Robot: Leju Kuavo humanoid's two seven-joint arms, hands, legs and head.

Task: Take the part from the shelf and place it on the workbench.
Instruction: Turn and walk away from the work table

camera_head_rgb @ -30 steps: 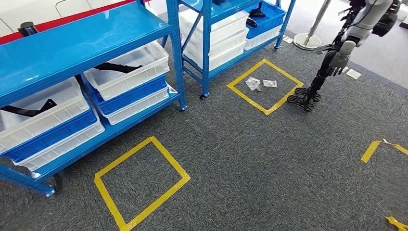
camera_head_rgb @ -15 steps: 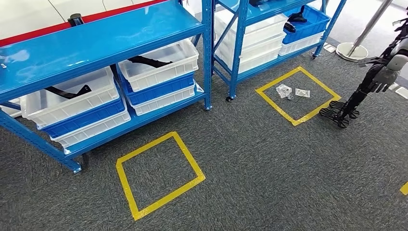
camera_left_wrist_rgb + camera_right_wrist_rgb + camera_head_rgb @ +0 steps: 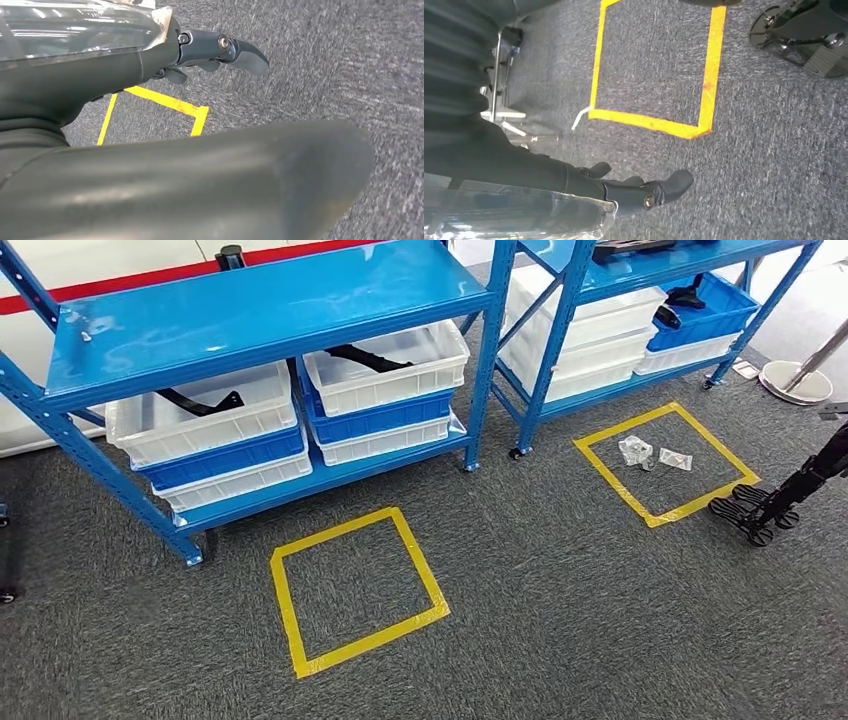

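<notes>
Black curved parts lie in white bins on the lower level of a blue shelf (image 3: 270,300): one part (image 3: 200,400) in the left bin, another part (image 3: 365,357) in the right bin. In the left wrist view my left hand (image 3: 220,50) hangs over the grey carpet with its fingers stretched out and nothing in them. The right wrist view has my right hand (image 3: 639,192) above the carpet too, fingers apart and holding nothing. Both hands are far from the shelf.
A yellow tape square (image 3: 283,610) marks the carpet in front of the shelf. A second blue shelf (image 3: 640,270) stands to the right, with another tape square (image 3: 610,465) holding small clear bags (image 3: 636,450). Another robot's black feet (image 3: 760,510) and a post base (image 3: 795,382) are at far right.
The whole picture has shifted: the camera turned, so the shelves and tape squares slid right and the near shelf now sits more squarely ahead. Nothing on the shelves moved.
</notes>
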